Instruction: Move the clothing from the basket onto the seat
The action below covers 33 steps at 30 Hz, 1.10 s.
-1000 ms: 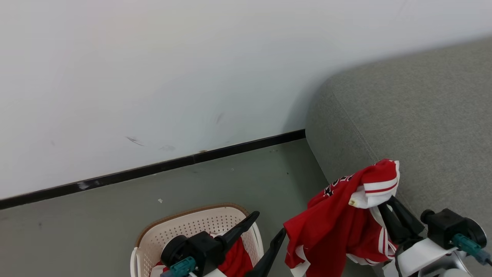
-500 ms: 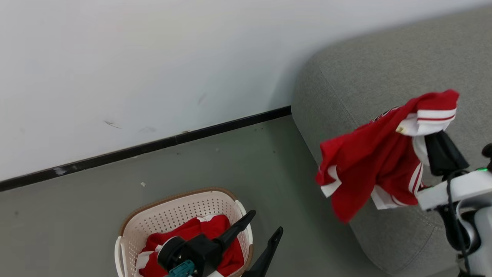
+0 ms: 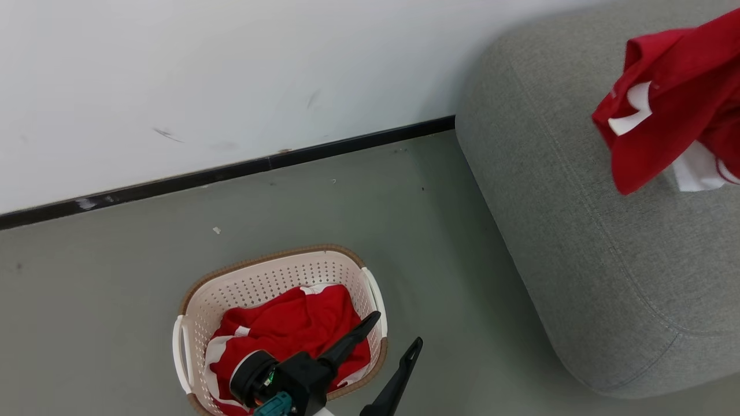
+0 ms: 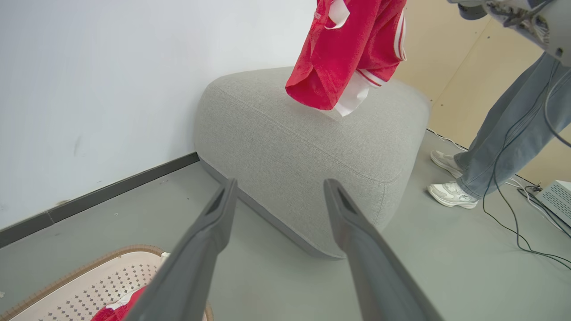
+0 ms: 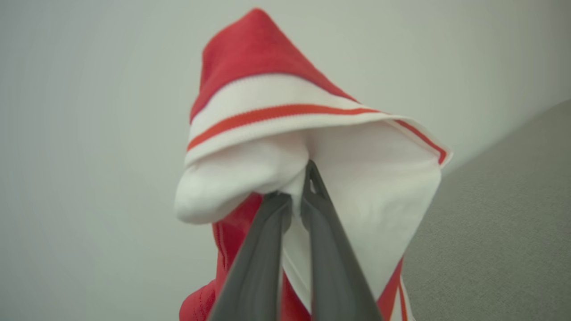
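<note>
Two red jerseys are in sight. The held jersey (image 5: 312, 147) hangs from the right hand (image 5: 299, 187), whose fingers are clenched on a fold of its white sleeve just below the red-striped cuff. The cloth peaks above the fingertips and drapes down on either side of them. In the left wrist view it dangles over the top of the grey seat (image 4: 312, 147), its lowest white hem close to the cushion; whether it touches cannot be told. The second jersey (image 3: 295, 323) lies crumpled inside the cream basket (image 3: 266, 260), which stands on the grey floor (image 3: 115, 289) near the seat's rounded corner. The left hand (image 3: 396, 330) hovers over the basket's near side, its fingers spread wide with nothing between them, well apart from the held jersey. Beyond the seat, a person's legs (image 4: 504, 147) in grey trousers and white shoes stand on the floor.
</note>
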Motion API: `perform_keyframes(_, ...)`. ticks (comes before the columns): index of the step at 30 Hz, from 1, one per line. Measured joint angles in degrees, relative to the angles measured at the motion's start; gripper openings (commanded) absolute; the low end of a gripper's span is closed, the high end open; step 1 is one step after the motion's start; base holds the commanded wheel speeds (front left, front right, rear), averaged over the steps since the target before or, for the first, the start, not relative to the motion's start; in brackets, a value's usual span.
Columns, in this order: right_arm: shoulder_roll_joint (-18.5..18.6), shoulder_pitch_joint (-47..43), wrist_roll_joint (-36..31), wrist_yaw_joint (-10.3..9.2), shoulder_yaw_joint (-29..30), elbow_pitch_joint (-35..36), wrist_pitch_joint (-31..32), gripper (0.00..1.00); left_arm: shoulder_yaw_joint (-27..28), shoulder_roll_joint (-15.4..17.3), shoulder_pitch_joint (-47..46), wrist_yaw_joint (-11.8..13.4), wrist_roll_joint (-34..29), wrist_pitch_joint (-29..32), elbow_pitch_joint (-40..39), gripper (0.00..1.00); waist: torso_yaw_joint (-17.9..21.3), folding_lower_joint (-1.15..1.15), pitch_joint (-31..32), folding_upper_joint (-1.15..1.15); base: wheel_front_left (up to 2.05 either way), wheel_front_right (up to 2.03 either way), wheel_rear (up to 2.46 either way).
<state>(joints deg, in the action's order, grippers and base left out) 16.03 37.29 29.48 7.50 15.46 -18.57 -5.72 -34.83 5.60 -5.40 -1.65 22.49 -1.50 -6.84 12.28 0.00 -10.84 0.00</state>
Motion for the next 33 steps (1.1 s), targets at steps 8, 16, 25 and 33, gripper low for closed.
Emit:
perform_keyframes(8,1.78,9.25,1.93,0.0,8.09,-8.43,2.79,0.0,-0.34,0.18,-0.08,0.45,-0.73,0.51,-1.19,1.0,-1.89,0.0,-3.68,0.0,0.0,0.0,0.0)
perform_keyframes(16,3.04,17.2,1.67,-0.01,13.4,-13.94,3.21,0.0,-0.52,0.73,-0.13,0.51,-1.44,1.44,-1.75,1.0,-3.93,0.0,-7.35,0.0,0.0,0.0,0.0)
perform_keyframes(25,5.89,23.93,-0.89,0.0,16.28,-19.01,3.21,0.0,-0.52,1.6,-0.41,1.07,-1.96,2.48,-3.13,1.0,-5.98,0.0,-11.52,0.0,0.0,0.0,0.0)
perform_keyframes(33,9.42,31.39,-1.94,-0.01,20.11,-20.78,3.11,0.0,-0.41,1.78,-2.1,1.05,-2.24,2.49,-4.58,1.0,-7.57,0.0,-15.13,0.0,0.0,0.0,0.0)
